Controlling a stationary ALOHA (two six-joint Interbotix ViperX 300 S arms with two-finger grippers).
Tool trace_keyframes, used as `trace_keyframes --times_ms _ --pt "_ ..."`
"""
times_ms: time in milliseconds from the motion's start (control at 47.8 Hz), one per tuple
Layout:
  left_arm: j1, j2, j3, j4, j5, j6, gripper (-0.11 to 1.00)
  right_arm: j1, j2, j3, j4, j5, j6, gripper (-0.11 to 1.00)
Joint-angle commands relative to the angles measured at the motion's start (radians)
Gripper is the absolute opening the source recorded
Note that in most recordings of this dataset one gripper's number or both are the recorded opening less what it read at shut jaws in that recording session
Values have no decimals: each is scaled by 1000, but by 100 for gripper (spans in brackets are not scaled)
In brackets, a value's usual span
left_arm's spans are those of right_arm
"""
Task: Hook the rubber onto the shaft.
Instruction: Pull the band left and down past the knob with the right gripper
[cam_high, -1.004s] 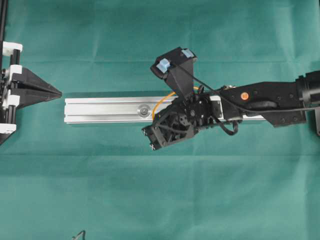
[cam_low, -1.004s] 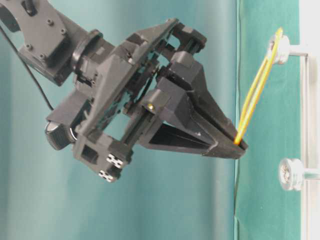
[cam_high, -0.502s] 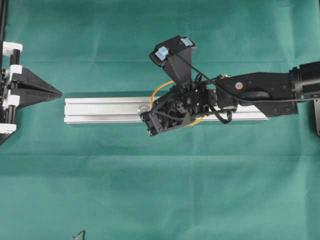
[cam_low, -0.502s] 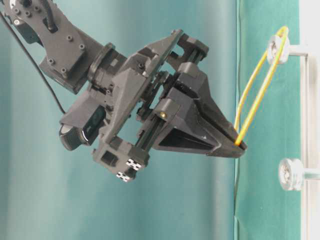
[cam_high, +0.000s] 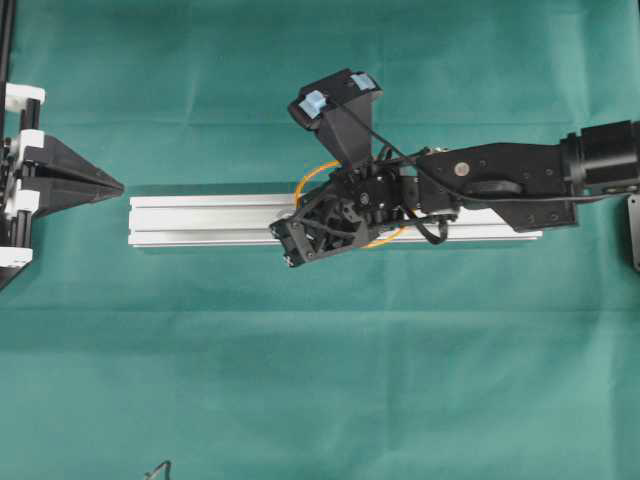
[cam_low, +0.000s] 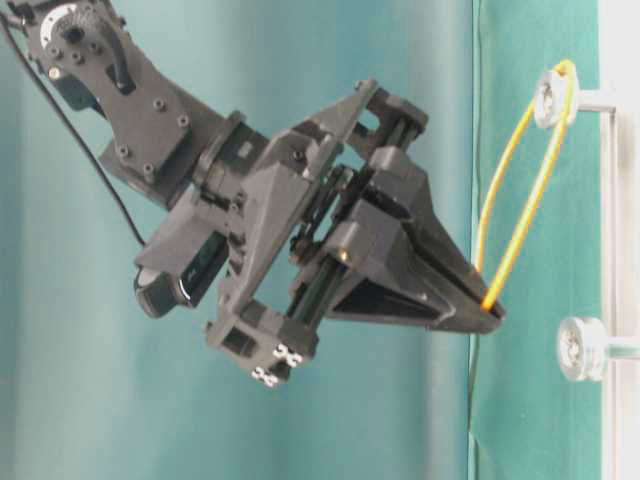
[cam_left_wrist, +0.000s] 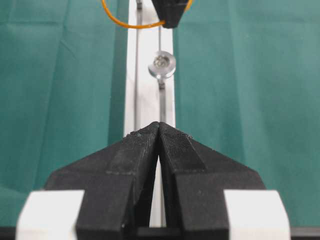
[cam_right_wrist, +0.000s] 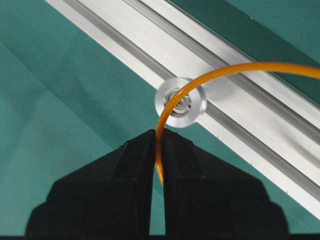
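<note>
At the overhead frame's left edge my left gripper (cam_high: 118, 186) sits pinched shut, empty. At centre, over the silver rail (cam_high: 200, 220), my right gripper (cam_right_wrist: 158, 135) clamps the rubber (cam_right_wrist: 210, 75), which arcs across the shaft (cam_right_wrist: 180, 102).

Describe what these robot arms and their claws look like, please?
Both are matte black. The right arm has loose black cables, a pale dot and a camera with pale blue tabs. The right gripper has wedge-shaped tapering fingers. The left gripper has ribbed pads and white blocks.
</note>
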Motion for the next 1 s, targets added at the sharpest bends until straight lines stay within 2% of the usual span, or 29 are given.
trace_keyframes --times_ms 0,314,648,983 --pt "2 5 -25 2 -3 0 0 -5 -6 -38 -2 -8 5 7" --pt "2 5 -25 2 -3 0 0 -6 25 -58 -11 -14 61 7" --pt "3 5 -25 2 -3 2 0 -3 57 -121 -103 37 163 7" --pt "2 5 -25 2 15 2 0 2 100 -181 -109 54 179 7"
